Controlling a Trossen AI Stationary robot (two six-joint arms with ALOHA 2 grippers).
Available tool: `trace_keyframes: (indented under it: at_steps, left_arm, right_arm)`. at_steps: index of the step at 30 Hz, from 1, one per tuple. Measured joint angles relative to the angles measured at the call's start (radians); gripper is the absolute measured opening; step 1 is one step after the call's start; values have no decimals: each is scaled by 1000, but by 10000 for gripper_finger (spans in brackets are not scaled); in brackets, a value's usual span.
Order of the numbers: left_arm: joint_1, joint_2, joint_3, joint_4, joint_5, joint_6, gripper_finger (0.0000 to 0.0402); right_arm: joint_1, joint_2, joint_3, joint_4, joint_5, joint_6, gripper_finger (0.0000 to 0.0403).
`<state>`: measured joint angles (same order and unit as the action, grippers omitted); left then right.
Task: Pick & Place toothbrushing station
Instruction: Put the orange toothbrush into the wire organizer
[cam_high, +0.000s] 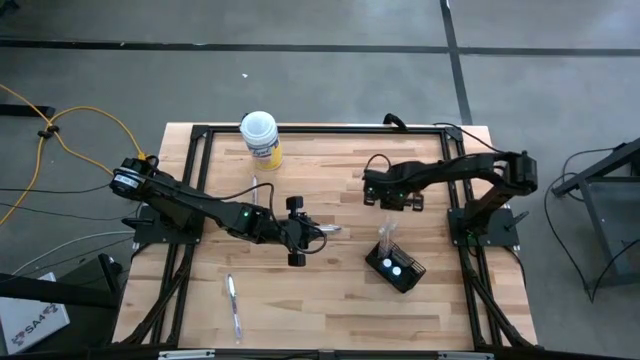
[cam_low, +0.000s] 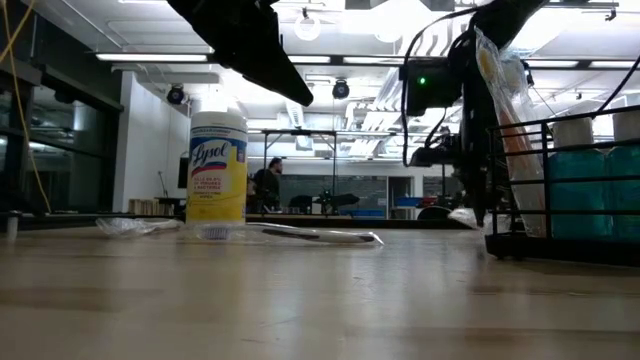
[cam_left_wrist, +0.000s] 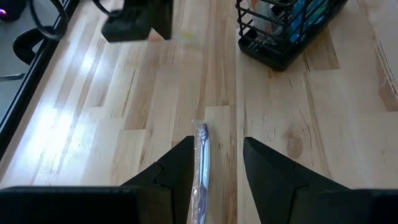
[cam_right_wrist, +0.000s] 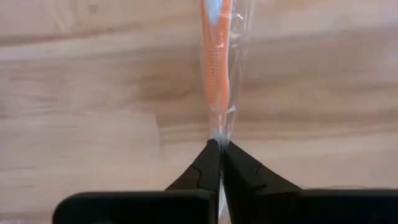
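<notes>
The right claw (cam_right_wrist: 219, 149) is pinched shut on the end of an orange toothbrush (cam_right_wrist: 215, 56) sealed in a clear wrapper, the brush hanging out past the closed fingertips over the wooden table (cam_right_wrist: 93, 93). From above, this claw (cam_high: 386, 203) hovers over the right half of the table, and the wrapped brush is clear of the toothbrushing station (cam_high: 395, 267), a black wire holder with two white round tops showing, which sits on the table in front of the right arm's base. In the low view another wrapped brush stands up out of the holder's near end.

The left claw (cam_left_wrist: 217, 155) is part open, well above the middle of the table, with a wrapped blue toothbrush (cam_left_wrist: 201, 168) lying on the wood below its fingers (cam_left_wrist: 177, 165); they do not touch it.

Near the front edge, left of centre, another wrapped toothbrush (cam_high: 233, 305) lies flat. At the far edge stands a yellow-labelled wipes canister (cam_high: 260, 138) with a white lid.
</notes>
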<state>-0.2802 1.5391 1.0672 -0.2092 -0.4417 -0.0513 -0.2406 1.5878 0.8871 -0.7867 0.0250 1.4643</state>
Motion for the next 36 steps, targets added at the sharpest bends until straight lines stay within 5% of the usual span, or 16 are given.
trace_keyframes:
  at_steps: [12,25,36]
  left_arm:
    - [0,0,0,0,0,-6,131]
    - [0,0,0,0,1,-31,131]
    - [2,0,0,50,1,-56,131]
  right_arm:
    - [-13,-193,0,-96,285,-373,3]
    - [76,-339,0,-159,672,-1065,3]
    - [178,-509,0,-170,817,-1264,3]
